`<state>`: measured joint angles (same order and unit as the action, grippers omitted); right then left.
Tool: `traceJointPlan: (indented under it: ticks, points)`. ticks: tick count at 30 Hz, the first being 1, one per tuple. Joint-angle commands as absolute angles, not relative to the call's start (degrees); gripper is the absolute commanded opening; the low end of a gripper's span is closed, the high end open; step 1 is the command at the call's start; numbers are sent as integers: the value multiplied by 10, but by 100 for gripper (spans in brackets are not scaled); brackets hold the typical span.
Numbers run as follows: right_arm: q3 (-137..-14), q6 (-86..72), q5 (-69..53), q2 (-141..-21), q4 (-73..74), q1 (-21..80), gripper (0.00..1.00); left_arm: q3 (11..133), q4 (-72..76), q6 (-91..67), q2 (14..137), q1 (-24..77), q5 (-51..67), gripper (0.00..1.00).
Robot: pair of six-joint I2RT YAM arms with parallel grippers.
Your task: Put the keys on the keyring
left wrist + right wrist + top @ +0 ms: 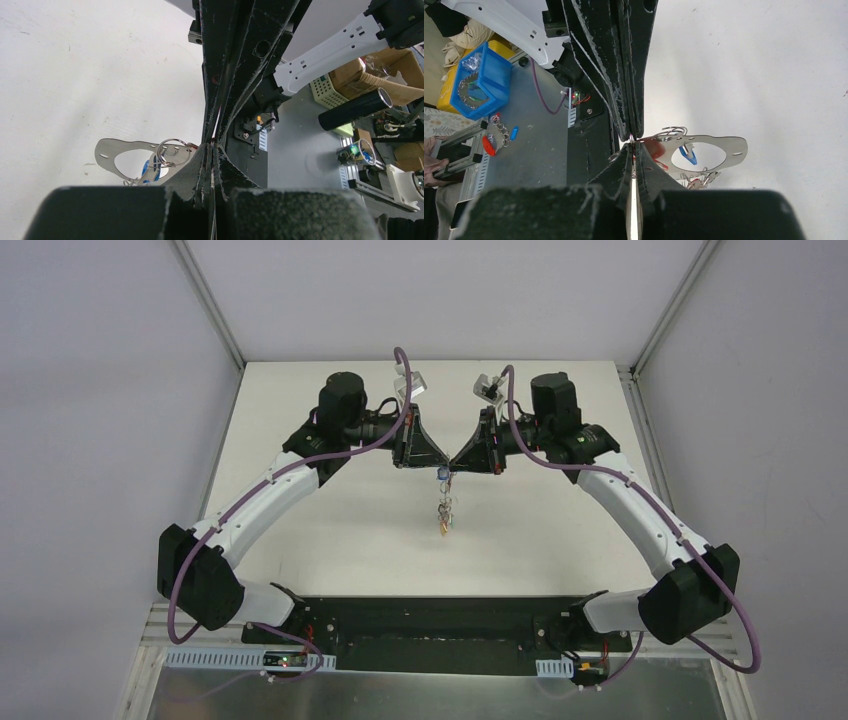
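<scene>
The keyring (107, 152) is a flat grey metal loop with small holes along its rim, and it hangs where my two grippers meet tip to tip above the table's middle. My left gripper (212, 146) is shut, and the keyring's end runs in behind its finger. My right gripper (633, 143) is shut, with a red-tagged key (655, 148) at its tip. A small split ring (172, 151) lies against the keyring's holes. A blue-tagged key (687, 155) shows through the loop. More keys (443, 515) dangle below the left gripper (437, 459) and the right gripper (460, 459). The grip point is hidden.
The white table (330, 520) lies under the hanging keys. Off the table, a blue bin (479, 80) and loose tags (499, 137) sit on a grey bench. A cardboard box (370, 75) and a black cylinder (355, 107) stand beyond the near edge.
</scene>
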<state>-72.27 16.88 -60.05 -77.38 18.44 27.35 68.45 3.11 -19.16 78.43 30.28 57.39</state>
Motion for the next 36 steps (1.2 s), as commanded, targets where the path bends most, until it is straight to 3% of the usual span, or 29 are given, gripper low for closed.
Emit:
traceJointPlan:
  ticks: [1,4,12,15,28,36]
  points:
    - [-735,178,-633,-768,181,276,0,681,84,-197,770,292,577,0]
    - [-763,225,-608,-771,233,282,0,685,68,-168,766,290,596,0]
    - [-801,329,-531,-794,344,341,0,701,-65,-13,743,291,616,36]
    - [-813,334,-529,-803,354,351,0,715,-125,43,748,294,614,43]
    - [-816,330,-540,-817,353,358,0,719,-171,135,763,324,622,43]
    - [-810,325,-543,-816,346,358,0,723,-168,138,773,328,622,33]
